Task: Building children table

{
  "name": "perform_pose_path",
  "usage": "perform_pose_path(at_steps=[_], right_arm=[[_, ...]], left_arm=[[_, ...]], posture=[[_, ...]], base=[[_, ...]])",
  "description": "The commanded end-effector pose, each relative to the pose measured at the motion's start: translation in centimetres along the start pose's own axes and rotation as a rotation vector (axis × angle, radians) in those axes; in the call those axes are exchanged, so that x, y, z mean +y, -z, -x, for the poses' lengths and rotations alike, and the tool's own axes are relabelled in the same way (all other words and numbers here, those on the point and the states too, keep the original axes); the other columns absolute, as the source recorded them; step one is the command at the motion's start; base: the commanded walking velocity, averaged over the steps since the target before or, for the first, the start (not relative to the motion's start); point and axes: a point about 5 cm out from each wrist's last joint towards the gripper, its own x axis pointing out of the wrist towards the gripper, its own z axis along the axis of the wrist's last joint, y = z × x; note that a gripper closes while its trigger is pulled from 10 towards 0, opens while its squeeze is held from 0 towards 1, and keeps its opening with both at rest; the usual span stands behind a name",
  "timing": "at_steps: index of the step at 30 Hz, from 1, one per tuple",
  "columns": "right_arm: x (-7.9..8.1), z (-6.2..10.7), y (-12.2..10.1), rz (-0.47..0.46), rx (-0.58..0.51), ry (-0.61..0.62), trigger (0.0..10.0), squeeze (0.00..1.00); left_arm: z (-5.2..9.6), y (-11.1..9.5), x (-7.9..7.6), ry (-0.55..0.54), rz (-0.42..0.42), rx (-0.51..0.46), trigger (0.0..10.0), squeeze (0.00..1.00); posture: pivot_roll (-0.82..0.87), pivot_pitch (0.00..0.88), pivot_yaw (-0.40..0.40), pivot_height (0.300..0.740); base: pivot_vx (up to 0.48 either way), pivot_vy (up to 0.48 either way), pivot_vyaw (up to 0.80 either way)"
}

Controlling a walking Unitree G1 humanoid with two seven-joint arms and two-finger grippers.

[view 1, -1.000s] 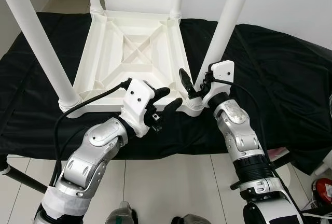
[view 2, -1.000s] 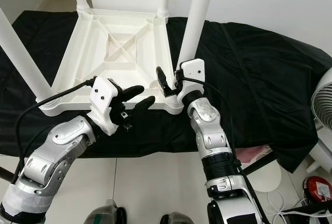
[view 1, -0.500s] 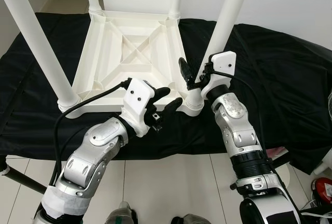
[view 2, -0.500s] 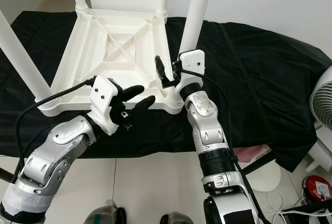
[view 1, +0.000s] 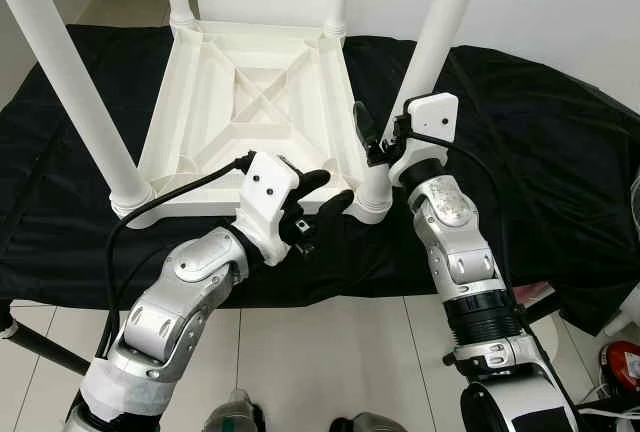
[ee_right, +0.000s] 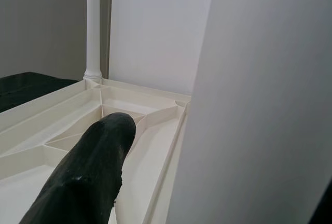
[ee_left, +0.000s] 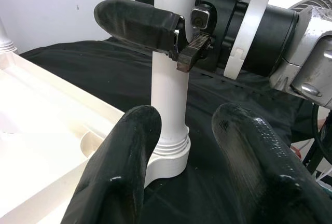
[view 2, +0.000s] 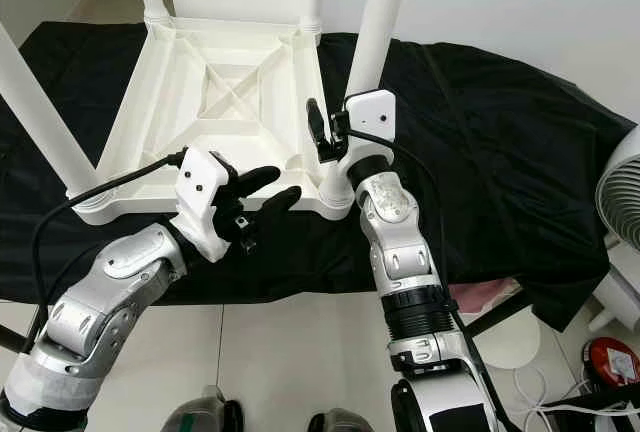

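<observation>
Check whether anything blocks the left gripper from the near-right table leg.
Nothing visible does. The left gripper is open and aimed at the base of the leg, with only black cloth between. The right gripper is open around that leg higher up.

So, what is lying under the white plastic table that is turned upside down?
A black cloth lies under the upside-down white plastic table and spreads out on every side. The cloth covers whatever supports it, so that surface cannot be seen.
</observation>
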Motion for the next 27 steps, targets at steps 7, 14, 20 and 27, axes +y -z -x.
perform_pose_path(at_steps=[7, 14, 20, 27], right_arm=[[-0.24, -0.21, -0.13, -0.012, 0.017, 0.039, 10.0, 0.0], [-0.32, -0.15, 0.0, -0.016, 0.023, 0.057, 10.0, 0.0], [-0.33, -0.15, 0.13, -0.016, 0.037, 0.063, 10.0, 0.0], [-0.27, -0.14, 0.28, -0.022, 0.049, 0.066, 10.0, 0.0]], left_arm=[[-0.26, -0.12, -0.59, 0.083, 0.005, 0.003, 10.0, 0.0], [-0.27, -0.1, -0.61, 0.083, 0.006, 0.005, 10.0, 0.0], [-0.27, -0.1, -0.61, 0.082, 0.011, 0.007, 10.0, 0.0], [-0.25, -0.09, -0.64, 0.081, 0.012, 0.008, 10.0, 0.0]], posture=[[0.1, 0.0, -0.066, 0.74], [0.1, 0.0, -0.065, 0.74], [0.1, 0.0, -0.064, 0.74], [0.11, 0.0, -0.064, 0.74]], base=[[0.0, 0.0, 0.0], [0.0, 0.0, 0.0], [0.0, 0.0, 0.0], [0.0, 0.0, 0.0]])
